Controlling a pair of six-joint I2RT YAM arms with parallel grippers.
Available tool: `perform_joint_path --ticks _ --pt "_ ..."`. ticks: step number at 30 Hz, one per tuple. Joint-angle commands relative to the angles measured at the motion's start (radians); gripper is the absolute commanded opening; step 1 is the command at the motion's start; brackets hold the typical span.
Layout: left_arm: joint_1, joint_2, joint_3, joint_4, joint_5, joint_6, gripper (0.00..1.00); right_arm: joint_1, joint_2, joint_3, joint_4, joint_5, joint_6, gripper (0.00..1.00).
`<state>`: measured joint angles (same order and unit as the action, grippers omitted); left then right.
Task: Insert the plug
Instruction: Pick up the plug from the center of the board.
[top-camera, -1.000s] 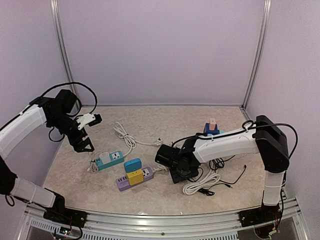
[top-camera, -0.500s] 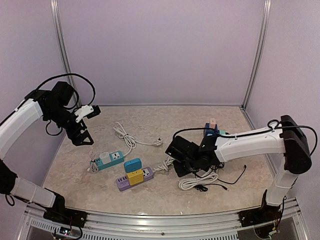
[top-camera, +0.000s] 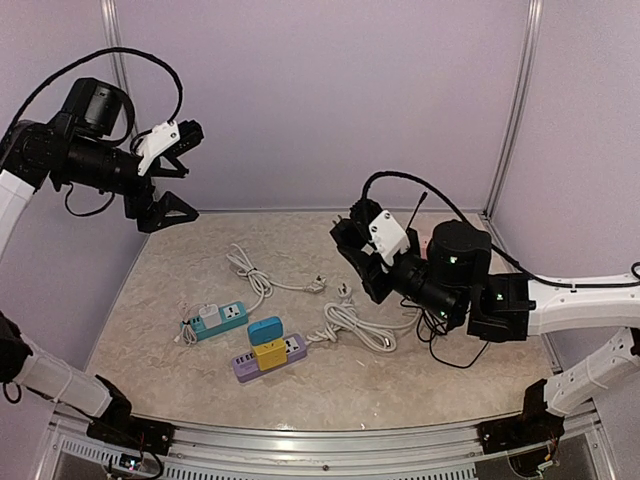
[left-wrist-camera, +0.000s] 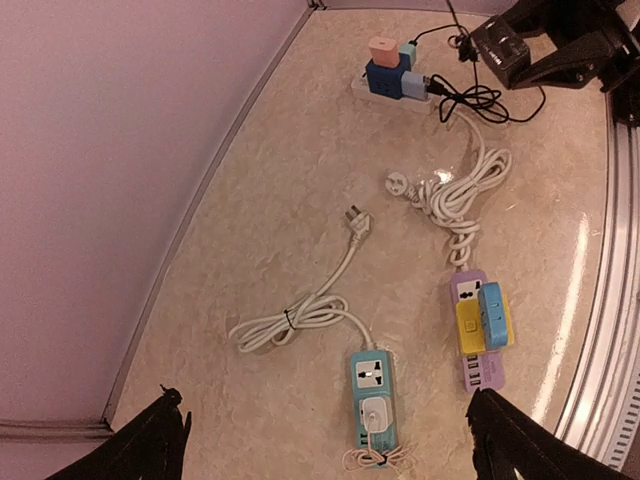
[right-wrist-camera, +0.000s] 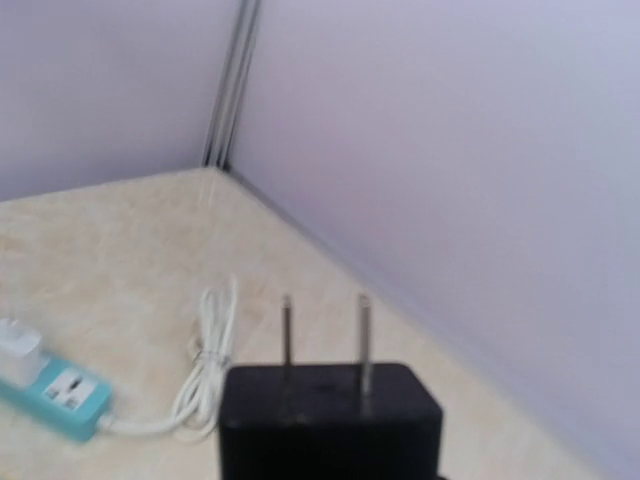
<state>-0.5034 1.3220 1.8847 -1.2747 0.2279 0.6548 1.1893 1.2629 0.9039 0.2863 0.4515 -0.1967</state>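
Plug (right-wrist-camera: 325, 415), black, is now clamped in the right gripper (top-camera: 360, 262) and raised off the table (top-camera: 450, 385) to mid-frame, prongs outward: ready for insertion. Left gripper (top-camera: 180, 172), jaws apart, has risen to upper left. Teal strip (top-camera: 215, 320) at lower left shows a free socket; white cable coils (top-camera: 350, 325) lie between.

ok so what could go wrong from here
The black plug is pinched in the right gripper high up; it could twist when pushed in. The teal strip lies loose and may slide, with the left gripper open and far off. The purple strip is crowded by a yellow adapter and a blue adapter.
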Motion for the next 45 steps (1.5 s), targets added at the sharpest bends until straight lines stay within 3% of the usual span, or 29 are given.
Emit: perform_joint_path --ticks 1,4,9,11,16,21,24,28,31,35,39,42,45 --pt "-0.115 0.058 0.097 -0.028 0.063 -0.113 0.96 0.009 0.094 0.098 0.127 -0.056 -0.223 0.00" --pt "-0.164 0.100 0.132 0.011 0.119 -0.224 0.98 0.016 0.164 0.171 0.156 -0.062 -0.241 0.00" --pt "-0.179 0.193 0.115 0.103 0.327 -0.392 0.99 0.025 0.286 0.296 0.178 -0.081 -0.235 0.00" --pt "-0.188 0.215 0.119 0.149 0.328 -0.450 0.99 0.028 0.321 0.327 0.182 -0.086 -0.232 0.00" --pt "-0.188 0.257 0.202 0.174 0.258 -0.498 0.85 0.027 0.360 0.373 0.185 -0.088 -0.200 0.00" --pt "-0.191 0.261 0.143 0.175 0.223 -0.514 0.77 0.030 0.387 0.424 0.154 -0.067 -0.172 0.00" --pt "-0.191 0.257 0.105 0.192 0.216 -0.529 0.67 0.030 0.391 0.414 0.188 -0.069 -0.180 0.00" --pt "-0.192 0.258 0.084 0.193 0.217 -0.535 0.60 0.033 0.399 0.435 0.172 -0.073 -0.177 0.00" --pt "-0.192 0.257 0.082 0.201 0.215 -0.537 0.49 0.039 0.410 0.444 0.169 -0.074 -0.204 0.00" --pt "-0.193 0.259 0.076 0.195 0.232 -0.523 0.29 0.047 0.427 0.468 0.147 -0.060 -0.221 0.00" --pt "-0.193 0.271 0.088 0.168 0.254 -0.507 0.00 0.049 0.428 0.477 0.142 -0.063 -0.224 0.00" --pt "-0.192 0.265 0.095 0.168 0.244 -0.484 0.00 0.050 0.424 0.482 0.125 -0.067 -0.222 0.01" --pt "-0.192 0.248 0.129 0.153 0.229 -0.443 0.00 0.048 0.399 0.476 0.112 -0.054 -0.171 0.68"
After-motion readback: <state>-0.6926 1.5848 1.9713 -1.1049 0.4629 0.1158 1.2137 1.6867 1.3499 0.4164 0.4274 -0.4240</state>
